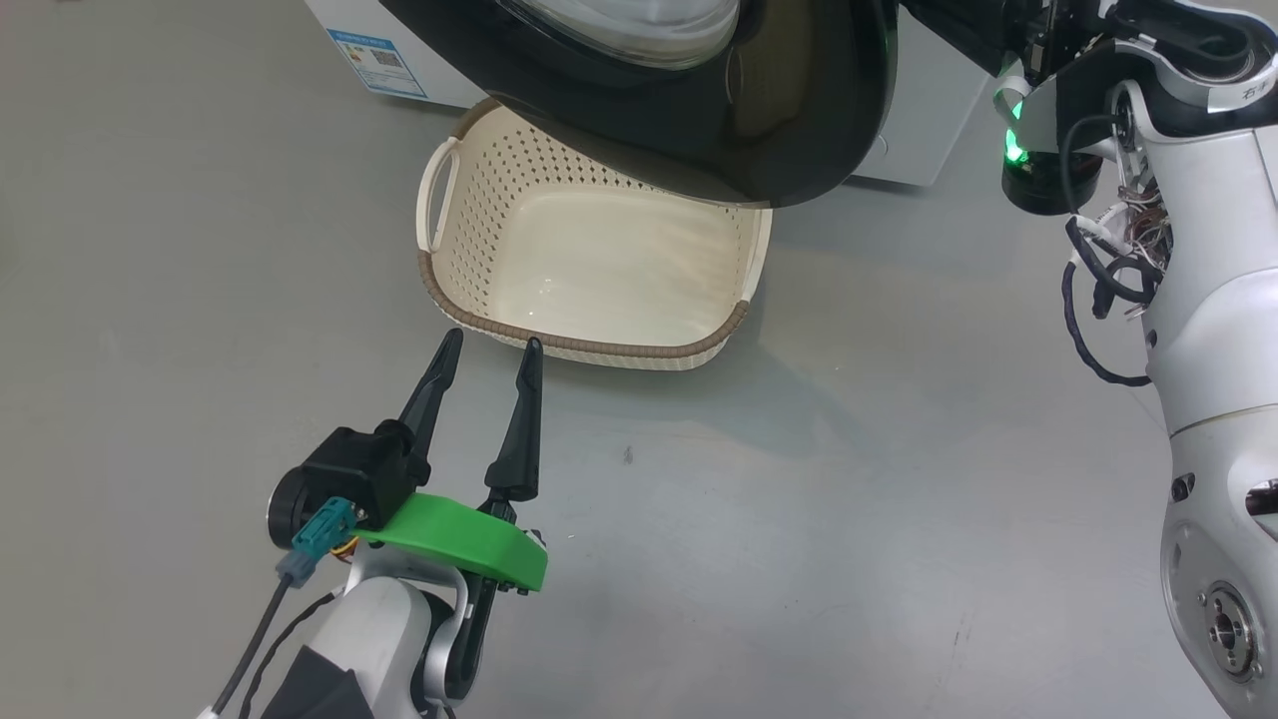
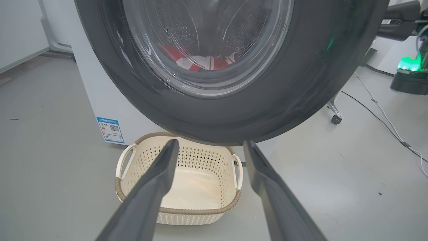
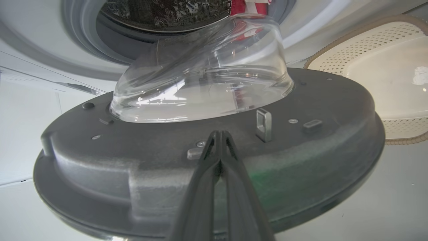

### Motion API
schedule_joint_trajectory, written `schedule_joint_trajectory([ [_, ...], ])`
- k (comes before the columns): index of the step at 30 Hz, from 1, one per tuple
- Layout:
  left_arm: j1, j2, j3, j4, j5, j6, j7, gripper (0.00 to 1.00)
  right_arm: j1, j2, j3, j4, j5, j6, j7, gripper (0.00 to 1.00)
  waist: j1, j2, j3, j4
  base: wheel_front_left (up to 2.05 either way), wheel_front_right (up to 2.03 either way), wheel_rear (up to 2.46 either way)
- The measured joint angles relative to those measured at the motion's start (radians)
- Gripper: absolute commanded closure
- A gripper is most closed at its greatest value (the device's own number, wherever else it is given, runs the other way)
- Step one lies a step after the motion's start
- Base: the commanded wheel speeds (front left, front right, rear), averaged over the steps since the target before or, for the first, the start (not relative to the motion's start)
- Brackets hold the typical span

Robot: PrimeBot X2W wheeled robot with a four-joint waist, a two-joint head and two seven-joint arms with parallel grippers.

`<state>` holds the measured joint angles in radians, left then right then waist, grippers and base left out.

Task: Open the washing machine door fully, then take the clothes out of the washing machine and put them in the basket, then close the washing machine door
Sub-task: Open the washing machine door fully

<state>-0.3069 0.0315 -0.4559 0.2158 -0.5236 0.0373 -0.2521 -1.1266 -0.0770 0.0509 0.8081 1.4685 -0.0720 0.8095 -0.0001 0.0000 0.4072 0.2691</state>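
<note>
two dark fingers of the left gripper [image 1: 494, 340] stand spread apart, holding nothing. their tips point at the basket [image 1: 599, 352] from just short of its near rim. the basket sits on the grey floor [image 1: 849, 499], close in front of the washing machine [image 2: 100, 93]. over the basket's far half hangs the washing machine door [image 1: 779, 120], black and glossy, standing partway out from the machine so that its lower edge overhangs the basket.

seen from the left wrist, the clothes [image 2: 204, 62] show red and white through the door's glass. they lie in the steel drum [image 3: 167, 13], above and behind the basket.

the right gripper [image 3: 219, 134] is at the door's inner side, its two fingers pressed tight together with nothing between them. its tips sit just beside a small metal latch loop [image 3: 264, 124], below the bulging glass bowl [image 3: 200, 77]. whether they touch the door i cannot tell.

a blue label [image 1: 377, 60] is stuck on the machine's lower corner, beyond the basket's left handle [image 1: 439, 195].
</note>
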Motion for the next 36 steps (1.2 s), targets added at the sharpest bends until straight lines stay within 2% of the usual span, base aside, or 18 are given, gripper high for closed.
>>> schedule_joint_trajectory([
  [4,0.000,0.000,0.001,0.000,0.000,0.000,0.000,0.00,0.004,0.000,0.002,-0.017,-0.027,0.022,-0.047,1.00,0.0000,0.0000,-0.002,-0.001,0.00,0.00,0.00],
  [9,0.002,0.000,0.008,0.002,0.000,0.000,0.000,0.00,0.027,-0.023,0.032,-0.033,-0.100,0.093,-0.114,1.00,0.0000,0.0000,-0.016,-0.005,0.00,0.00,0.00],
  [13,0.006,0.000,0.023,0.004,0.000,0.000,0.000,0.00,0.066,-0.061,0.076,-0.052,-0.185,0.167,-0.176,1.00,0.0000,0.0000,-0.037,-0.012,0.00,0.00,0.00],
  [15,0.009,0.000,0.033,0.006,0.001,0.000,0.000,0.00,0.084,-0.074,0.101,-0.064,-0.230,0.185,-0.212,1.00,0.0000,0.0000,-0.049,-0.017,0.00,0.00,0.00],
  [24,0.026,0.001,0.093,0.010,0.016,0.001,0.000,0.00,0.201,-0.161,0.264,-0.168,-0.490,0.202,-0.415,1.00,0.0000,0.0000,-0.117,-0.055,0.00,0.00,0.00],
  [36,0.072,0.001,0.175,0.011,0.052,0.002,0.000,0.00,0.398,-0.214,0.422,-0.319,-0.692,0.202,-0.691,1.00,0.0000,0.0000,-0.195,-0.133,0.00,0.00,0.00],
])
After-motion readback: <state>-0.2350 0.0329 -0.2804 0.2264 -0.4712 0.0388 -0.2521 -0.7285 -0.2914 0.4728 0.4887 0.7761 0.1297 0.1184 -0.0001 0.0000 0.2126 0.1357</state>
